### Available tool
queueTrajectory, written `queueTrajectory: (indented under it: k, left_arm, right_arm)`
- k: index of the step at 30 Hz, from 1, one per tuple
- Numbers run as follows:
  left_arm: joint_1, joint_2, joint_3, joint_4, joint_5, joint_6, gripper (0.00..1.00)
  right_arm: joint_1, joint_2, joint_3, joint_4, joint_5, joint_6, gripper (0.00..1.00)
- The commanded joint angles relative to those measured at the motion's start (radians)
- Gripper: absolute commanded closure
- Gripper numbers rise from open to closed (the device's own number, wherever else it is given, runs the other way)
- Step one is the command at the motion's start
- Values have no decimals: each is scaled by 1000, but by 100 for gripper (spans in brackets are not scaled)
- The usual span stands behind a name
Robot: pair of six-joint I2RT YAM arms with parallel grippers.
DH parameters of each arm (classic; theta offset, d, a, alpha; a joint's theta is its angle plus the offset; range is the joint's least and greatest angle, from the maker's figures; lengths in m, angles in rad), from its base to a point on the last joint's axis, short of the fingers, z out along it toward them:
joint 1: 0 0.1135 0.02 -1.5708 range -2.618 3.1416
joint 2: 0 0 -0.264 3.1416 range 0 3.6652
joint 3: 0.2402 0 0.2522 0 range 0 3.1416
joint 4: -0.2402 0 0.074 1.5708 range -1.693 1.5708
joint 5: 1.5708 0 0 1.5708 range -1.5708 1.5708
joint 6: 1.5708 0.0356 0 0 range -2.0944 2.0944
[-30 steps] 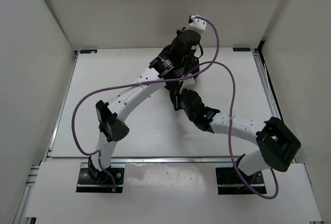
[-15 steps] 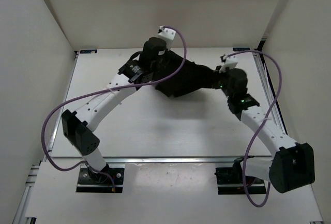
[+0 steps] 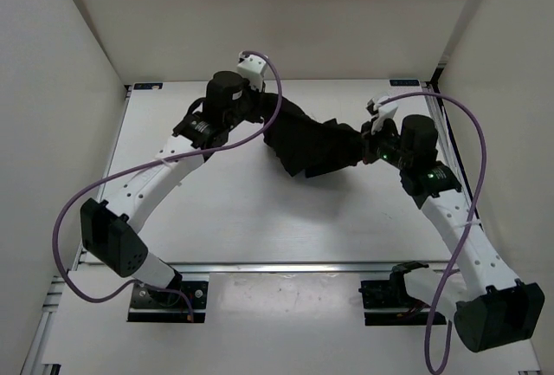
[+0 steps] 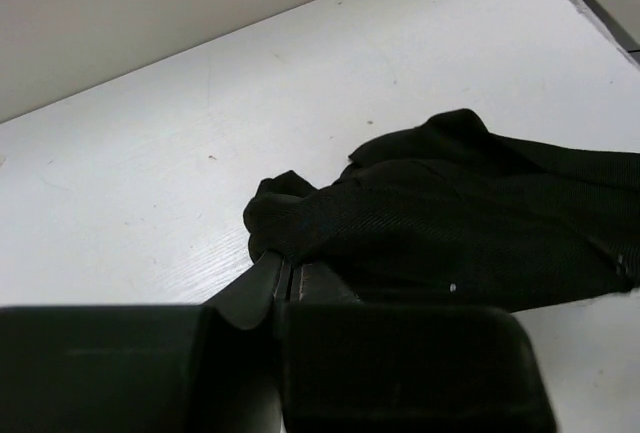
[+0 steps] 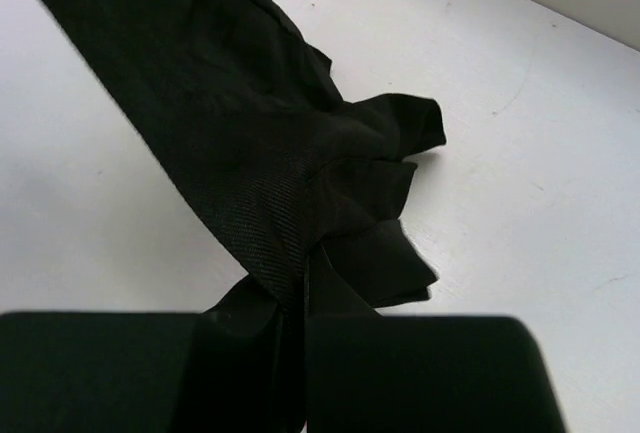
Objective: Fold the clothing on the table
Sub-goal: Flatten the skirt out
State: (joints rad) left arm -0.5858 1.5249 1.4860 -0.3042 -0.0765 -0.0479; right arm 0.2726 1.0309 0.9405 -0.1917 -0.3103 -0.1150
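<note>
The black clothing (image 3: 313, 143) hangs stretched in a band over the far middle of the white table (image 3: 216, 210), its lower edge sagging toward the tabletop. My left gripper (image 3: 265, 108) is shut on its left end; in the left wrist view the jaws (image 4: 283, 271) pinch a bunched corner of the clothing (image 4: 460, 213). My right gripper (image 3: 367, 145) is shut on the right end. The right wrist view shows ribbed clothing (image 5: 220, 103) running down into the closed jaws (image 5: 302, 301), with a loose flap beside them.
White walls close in the table on the far, left and right sides. Metal rails (image 3: 447, 145) run along the right edge and the near edge (image 3: 277, 264). Purple cables (image 3: 82, 206) loop from both arms over the table.
The right arm swung from the table's middle out to the right and shut on the clothing. The left arm drew leftward. The bunched clothing now stretches between the two grippers.
</note>
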Motion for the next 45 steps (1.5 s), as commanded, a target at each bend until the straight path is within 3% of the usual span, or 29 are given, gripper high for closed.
queueTrajectory:
  k: [1, 5, 9, 12, 13, 17, 19, 22, 24, 25, 28, 29, 30, 31, 32, 33, 34, 37, 42, 45]
  left_arm:
    - [-20, -114, -30, 56, -2, -23, 100]
    - [20, -129, -47, 54, 24, -66, 100]
    - [101, 21, 46, 45, 133, -108, 100]
    - [112, 190, 235, 30, 126, -78, 100]
    - [109, 260, 360, 4, 89, -51, 100]
    - [78, 476, 877, -38, -1, 32, 100]
    - [54, 492, 971, -6, -38, 48, 100]
    - [11, 359, 791, 92, -91, 112, 100]
    - [-31, 170, 462, 221, -146, 138, 100]
    - [-45, 125, 383, 244, -163, 143, 100]
    - [-74, -89, -41, 270, -203, 74, 100]
    - [-77, -171, -108, 263, -201, 57, 100]
    - [-81, -249, -250, 258, -180, 8, 98]
    - [-83, -288, -380, 245, -158, -22, 73]
    - [-94, -361, -439, 231, -140, -62, 41]
    - [-109, -423, -554, 202, -122, -76, 29]
    - [-124, -457, -649, 171, -105, -120, 2]
    - [-137, -615, -812, 90, -20, -237, 2]
    - [-121, -773, -837, -25, -38, -290, 1]
    - [-7, -778, -782, -44, -7, -244, 1]
  right_arm:
    - [-51, -40, 1, -19, -50, -42, 100]
    - [-168, 16, 18, 5, -95, -31, 100]
    - [-207, 211, 107, 55, -95, -11, 99]
    - [-230, 384, 287, 70, -104, 8, 100]
    - [-230, 437, 373, 78, -90, 14, 100]
    - [-211, 489, 538, 179, -37, 5, 100]
    - [-201, 459, 535, 256, -42, -18, 100]
    - [-170, 346, 433, 343, -44, -83, 100]
    - [-124, 253, 318, 377, -62, -162, 100]
    - [-116, 185, 246, 370, -87, -231, 100]
    - [-102, 40, 66, 258, -194, -354, 100]
    - [-104, -15, 2, 195, -220, -404, 100]
    - [-89, -46, -52, 81, -196, -466, 95]
    - [-63, -102, -78, 40, -166, -492, 85]
    - [-44, -167, -133, -33, -80, -517, 78]
    - [-27, -195, -156, -116, -53, -528, 58]
    - [-26, -251, -198, -159, -9, -555, 46]
    - [-30, -360, -244, -288, 131, -592, 31]
    - [-26, -459, -246, -307, 240, -621, 27]
    - [22, -422, -180, -359, 224, -556, 27]
